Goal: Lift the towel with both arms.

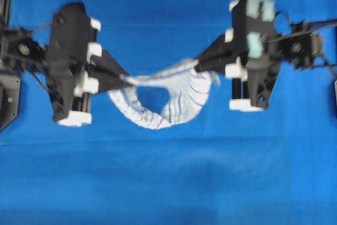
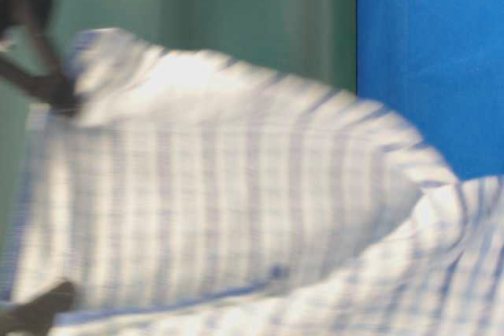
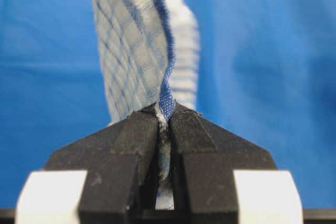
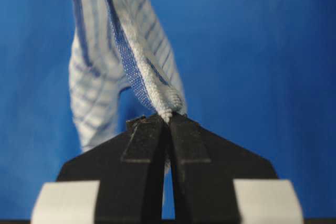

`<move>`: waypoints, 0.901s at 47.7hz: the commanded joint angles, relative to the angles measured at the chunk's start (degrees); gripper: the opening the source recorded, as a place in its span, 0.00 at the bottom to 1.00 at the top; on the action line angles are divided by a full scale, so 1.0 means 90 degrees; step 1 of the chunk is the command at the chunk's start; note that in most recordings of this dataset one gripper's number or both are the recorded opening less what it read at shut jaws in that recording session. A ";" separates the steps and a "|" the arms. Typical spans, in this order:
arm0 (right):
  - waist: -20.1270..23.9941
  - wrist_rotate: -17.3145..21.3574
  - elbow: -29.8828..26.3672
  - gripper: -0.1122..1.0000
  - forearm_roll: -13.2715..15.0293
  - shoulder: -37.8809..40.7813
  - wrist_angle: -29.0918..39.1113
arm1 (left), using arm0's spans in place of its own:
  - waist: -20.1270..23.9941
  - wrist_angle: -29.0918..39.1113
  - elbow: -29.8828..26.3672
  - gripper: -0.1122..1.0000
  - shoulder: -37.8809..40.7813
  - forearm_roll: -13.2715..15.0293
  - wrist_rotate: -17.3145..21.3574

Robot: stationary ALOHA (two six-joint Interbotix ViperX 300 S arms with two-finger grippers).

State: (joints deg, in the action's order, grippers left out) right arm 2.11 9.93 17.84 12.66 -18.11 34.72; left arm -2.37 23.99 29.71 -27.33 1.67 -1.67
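The left gripper [image 3: 164,113] and right gripper [image 4: 169,116] are each pinching one end of the towel [image 1: 176,90], which is sagging between them above the blue table cloth [image 1: 168,183].

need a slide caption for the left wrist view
Left gripper shut on the white blue-striped cloth towel, above blue table cloth.

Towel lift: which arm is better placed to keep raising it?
Neither. The left gripper and the right gripper are each shut on an end of the towel, which sags between them.

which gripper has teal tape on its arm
The right black wedge-fingered gripper: teal patches show above it; the left gripper has only white blocks.
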 commanded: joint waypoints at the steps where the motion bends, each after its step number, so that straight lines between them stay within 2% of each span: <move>1: -0.0020 -0.0020 -0.0508 0.11 0.0166 -0.0195 0.0264 | 0.0176 0.0312 -0.0518 0.11 -0.0166 -0.0020 0.0010; 15: -0.0020 -0.0088 -0.1484 0.11 0.0439 -0.0225 0.0928 | 0.0439 0.0957 -0.1523 0.11 -0.0352 -0.0039 0.0039; 21: -0.0029 -0.0107 -0.1748 0.11 0.0459 -0.0225 0.1152 | 0.0439 0.1084 -0.1787 0.11 -0.0361 -0.0078 0.0049; 43: -0.0059 -0.0107 -0.1816 0.11 0.0459 -0.0234 0.1279 | 0.0674 0.1006 -0.1875 0.11 -0.0273 -0.0088 0.0166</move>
State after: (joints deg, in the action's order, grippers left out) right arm 1.93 9.14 2.90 16.52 -19.16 46.32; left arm 3.08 33.84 14.50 -29.62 1.05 -0.88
